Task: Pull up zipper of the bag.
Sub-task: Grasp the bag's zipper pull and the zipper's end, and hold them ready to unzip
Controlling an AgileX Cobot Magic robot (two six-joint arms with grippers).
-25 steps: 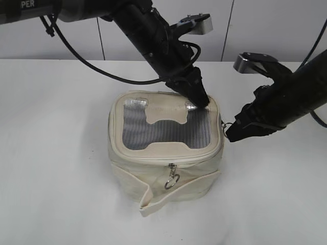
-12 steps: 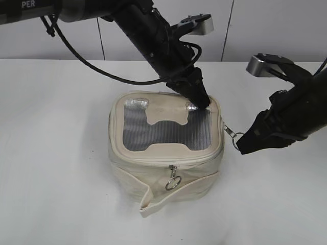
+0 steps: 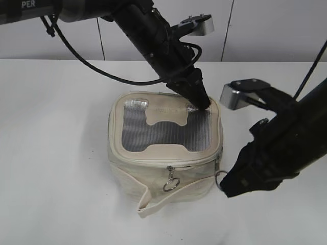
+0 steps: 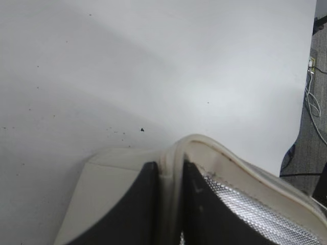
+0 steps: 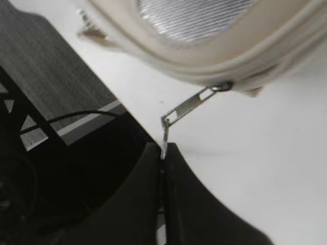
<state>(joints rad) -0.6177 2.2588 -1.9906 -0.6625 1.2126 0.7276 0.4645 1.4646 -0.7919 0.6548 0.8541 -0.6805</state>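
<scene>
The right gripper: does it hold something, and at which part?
Yes. The right gripper is shut on the ring pull of the zipper at the bag rim, pinching the ring's lower end.

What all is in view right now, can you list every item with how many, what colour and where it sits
bag: one, cream-white, middle of the table.
mesh panel: one, grey, on the bag's lid.
patch: one, cream, H-shaped, across the mesh panel.
zipper: one, cream track round the lid rim.
ring pulls: two, silver; front one hangs free, corner one is pinched.
strap flap: one, cream, loose at the bag's front.
table: one, white, under everything.
left gripper: one, black, clamped on the lid's back rim.
right gripper: one, black, at the bag's front right corner, shut on a ring pull.
</scene>
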